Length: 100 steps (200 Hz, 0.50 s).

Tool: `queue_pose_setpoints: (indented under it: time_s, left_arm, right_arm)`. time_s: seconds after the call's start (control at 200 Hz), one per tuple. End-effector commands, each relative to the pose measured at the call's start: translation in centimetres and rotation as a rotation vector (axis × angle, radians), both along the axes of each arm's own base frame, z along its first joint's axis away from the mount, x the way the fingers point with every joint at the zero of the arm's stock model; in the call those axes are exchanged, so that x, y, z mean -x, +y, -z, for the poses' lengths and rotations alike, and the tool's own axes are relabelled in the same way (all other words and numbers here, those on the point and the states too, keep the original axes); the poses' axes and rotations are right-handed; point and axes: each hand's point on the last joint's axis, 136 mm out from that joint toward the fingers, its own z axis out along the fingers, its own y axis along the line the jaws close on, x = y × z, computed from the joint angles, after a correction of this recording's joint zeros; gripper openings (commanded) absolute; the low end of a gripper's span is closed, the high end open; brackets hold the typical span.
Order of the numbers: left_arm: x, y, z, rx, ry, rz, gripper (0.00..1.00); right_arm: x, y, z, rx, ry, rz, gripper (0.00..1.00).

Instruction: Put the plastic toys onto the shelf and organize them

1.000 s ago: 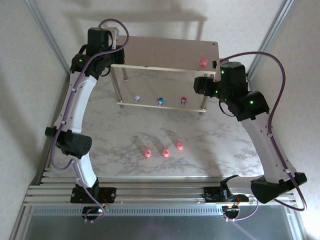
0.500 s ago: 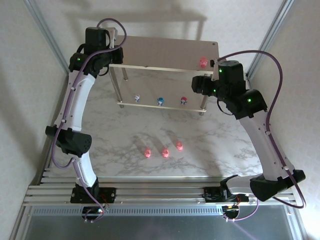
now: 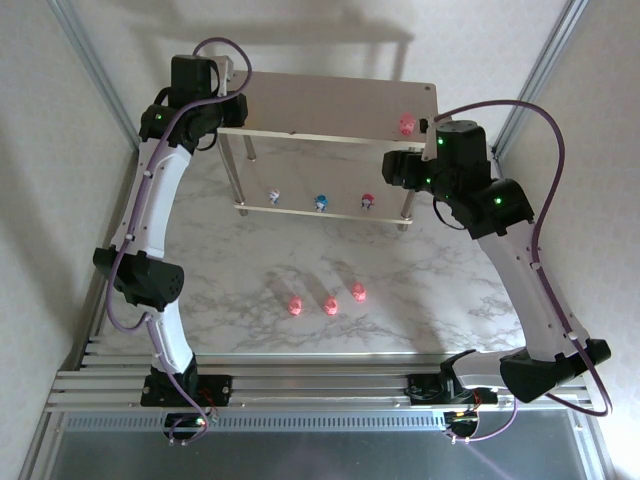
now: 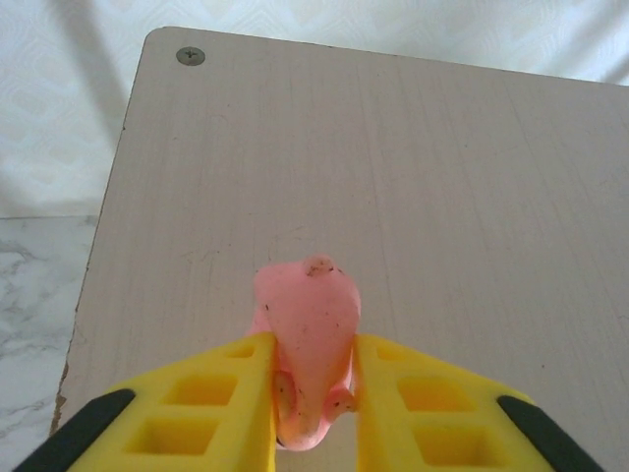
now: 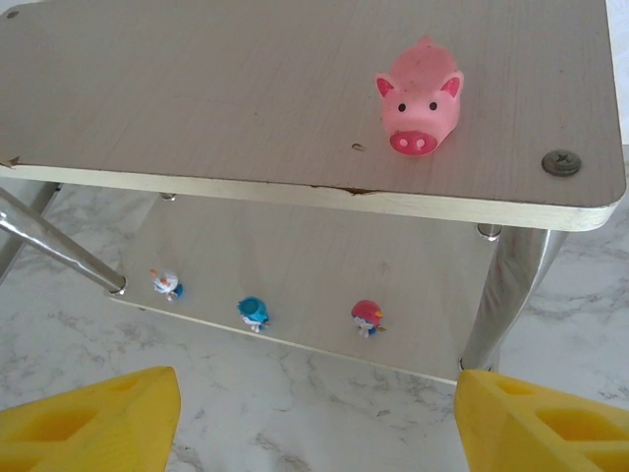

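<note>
Pink pig [image 4: 307, 334] sits clamped between the left jaws, which are closed to its width, over the top board of the shelf [image 4: 442, 197] near its 9 o'clock end; I cannot tell whether it touches the board. The right jaws gape wide and hold nothing, off the shelf's 3 o'clock end. A second pig [image 5: 420, 93] stands on the top board at that end, snout toward the right wrist camera. Three whitish toys line the lower board's 6 o'clock edge: grey toy [image 5: 166, 284], blue toy [image 5: 254, 312], red toy [image 5: 368, 317]. Three more pigs [image 3: 330, 305] lie on the bench [image 3: 450, 290], at 6 o'clock from the shelf and well apart from it.
</note>
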Motion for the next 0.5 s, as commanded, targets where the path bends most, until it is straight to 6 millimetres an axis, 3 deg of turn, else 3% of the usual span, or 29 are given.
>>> queue_pose_setpoints:
  time_s: [0.0, 0.115, 0.496]
  left_arm:
    - [-0.74, 0.43, 1.28, 0.006, 0.030, -0.009, 0.30]
    - [-0.82, 0.59, 1.39, 0.005, 0.029, -0.018, 0.37]
    - [-0.76, 0.95, 0.83, 0.005, 0.011, -0.036, 0.44]
  right_arm:
    - [0.02, 0.37, -1.29, -0.013, -0.041, -0.012, 0.75]
    - [0.03, 0.42, -1.19, -0.014, -0.038, -0.014, 0.75]
    - [0.06, 0.54, -1.39, -0.023, -0.045, -0.017, 0.75]
